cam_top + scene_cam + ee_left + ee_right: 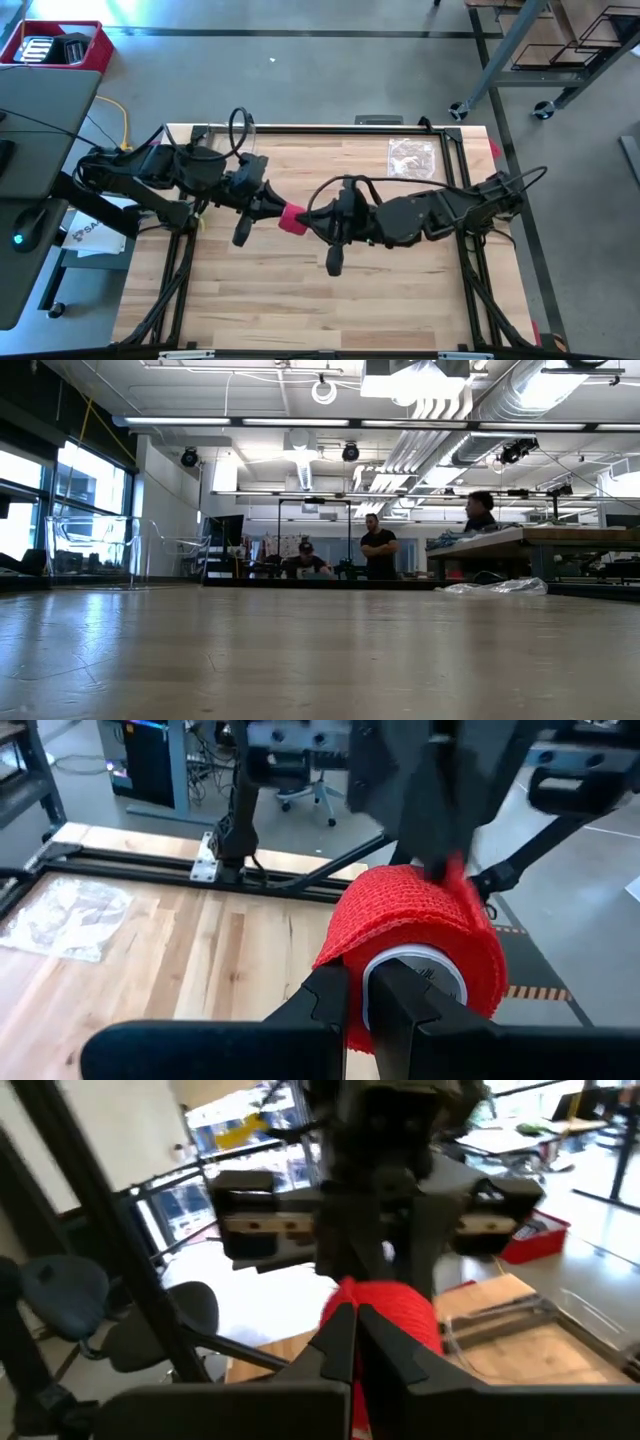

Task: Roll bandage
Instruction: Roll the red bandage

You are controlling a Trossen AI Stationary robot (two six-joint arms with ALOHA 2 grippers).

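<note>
Between both tools, the bandage (293,219) is a red roll.

The bandage (420,935) at the centre of the left wrist view is bright red woven cloth with a rough, open mesh texture, wound around a smooth pale core. The fingers (330,1010) gripping it at the bottom of the frame look like matt black plastic. The table (300,300) is light wood in jointed strips, smooth with a dull sheen. At the upper right of the high view lies a crinkled, glossy clear plastic bag (412,158).
</note>
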